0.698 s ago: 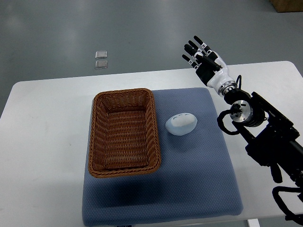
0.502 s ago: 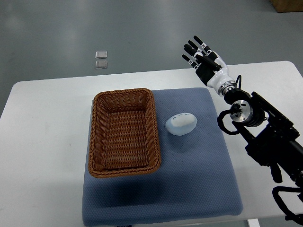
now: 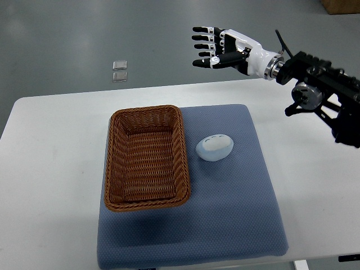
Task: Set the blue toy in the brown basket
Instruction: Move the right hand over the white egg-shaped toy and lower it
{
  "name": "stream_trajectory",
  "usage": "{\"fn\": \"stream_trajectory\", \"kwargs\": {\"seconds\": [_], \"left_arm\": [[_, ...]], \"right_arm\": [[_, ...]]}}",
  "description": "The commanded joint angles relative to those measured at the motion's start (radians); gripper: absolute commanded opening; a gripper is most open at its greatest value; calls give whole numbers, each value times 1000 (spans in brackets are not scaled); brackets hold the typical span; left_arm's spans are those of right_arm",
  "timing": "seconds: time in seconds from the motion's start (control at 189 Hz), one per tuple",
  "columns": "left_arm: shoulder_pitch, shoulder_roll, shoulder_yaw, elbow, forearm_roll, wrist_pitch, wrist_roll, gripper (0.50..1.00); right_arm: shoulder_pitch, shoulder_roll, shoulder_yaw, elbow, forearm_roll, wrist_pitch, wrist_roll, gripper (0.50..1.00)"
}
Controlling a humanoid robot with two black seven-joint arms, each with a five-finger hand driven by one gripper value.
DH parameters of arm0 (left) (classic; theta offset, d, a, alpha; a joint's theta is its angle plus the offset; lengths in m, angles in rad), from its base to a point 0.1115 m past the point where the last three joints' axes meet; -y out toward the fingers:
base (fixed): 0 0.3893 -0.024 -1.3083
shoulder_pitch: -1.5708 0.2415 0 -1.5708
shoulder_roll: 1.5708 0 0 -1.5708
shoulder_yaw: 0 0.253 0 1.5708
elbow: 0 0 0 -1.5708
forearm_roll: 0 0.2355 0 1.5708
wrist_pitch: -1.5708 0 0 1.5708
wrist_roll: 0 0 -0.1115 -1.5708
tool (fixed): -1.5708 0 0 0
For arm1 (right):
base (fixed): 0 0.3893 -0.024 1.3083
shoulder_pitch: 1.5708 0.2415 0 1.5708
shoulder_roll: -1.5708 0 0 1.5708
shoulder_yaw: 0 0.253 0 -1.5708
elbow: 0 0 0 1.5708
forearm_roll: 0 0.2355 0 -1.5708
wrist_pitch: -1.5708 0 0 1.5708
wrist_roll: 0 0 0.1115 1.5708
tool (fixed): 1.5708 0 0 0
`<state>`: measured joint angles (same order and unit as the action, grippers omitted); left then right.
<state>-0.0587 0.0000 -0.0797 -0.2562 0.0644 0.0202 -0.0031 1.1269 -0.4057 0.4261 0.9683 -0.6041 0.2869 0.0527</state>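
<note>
Right now the pale blue, egg-shaped soft toy (image 3: pixel 215 147) lies on the blue-grey padded mat (image 3: pixel 236 225), just beside the right wall of the brown woven wicker basket (image 3: pixel 147 157), with a narrow strip of mat showing between them. It sits well apart from the robot's right hand (image 3: pixel 225 49), a black-and-white fingered hand that reaches in from the right edge and appears in the picture beyond the far edge of the white table (image 3: pixel 50 169). The toy is nearer the camera than the hand and slightly to the hand's left in the picture. That hand is spread wide and holds nothing, its fingers (image 3: pixel 203 38) stretched out towards the picture's left. The toy's long axis runs roughly left to right, tilted a little so its right end sits slightly farther from the camera; faint white markings show on its top. The basket stands on the mat's left part, its long side running away from the camera.
</note>
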Motion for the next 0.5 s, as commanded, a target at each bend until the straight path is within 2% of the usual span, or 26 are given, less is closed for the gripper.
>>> {"fn": "stream_trajectory", "kwargs": {"seconds": [0.0, 0.085, 0.18, 0.275, 0.37, 0.497], "left_arm": [[-1, 0, 1, -6, 0, 0, 0, 1000], [-4, 0, 1, -8, 2, 0, 0, 1000], [-4, 0, 1, -9, 2, 0, 0, 1000], [-4, 0, 1, -9, 2, -2, 0, 1000], [-4, 0, 1, -9, 2, -2, 0, 1000], [-4, 0, 1, -9, 2, 0, 0, 1000]], "right_arm": [[218, -74, -283, 66, -57, 66, -80, 903], [379, -88, -489, 147, -60, 123, -169, 903], [533, -82, -665, 243, -59, 136, -235, 901], [623, -62, -757, 313, -54, 136, -260, 899], [659, -28, -803, 337, -52, 130, -278, 893], [662, 39, -879, 339, -59, 71, -287, 874]]}}
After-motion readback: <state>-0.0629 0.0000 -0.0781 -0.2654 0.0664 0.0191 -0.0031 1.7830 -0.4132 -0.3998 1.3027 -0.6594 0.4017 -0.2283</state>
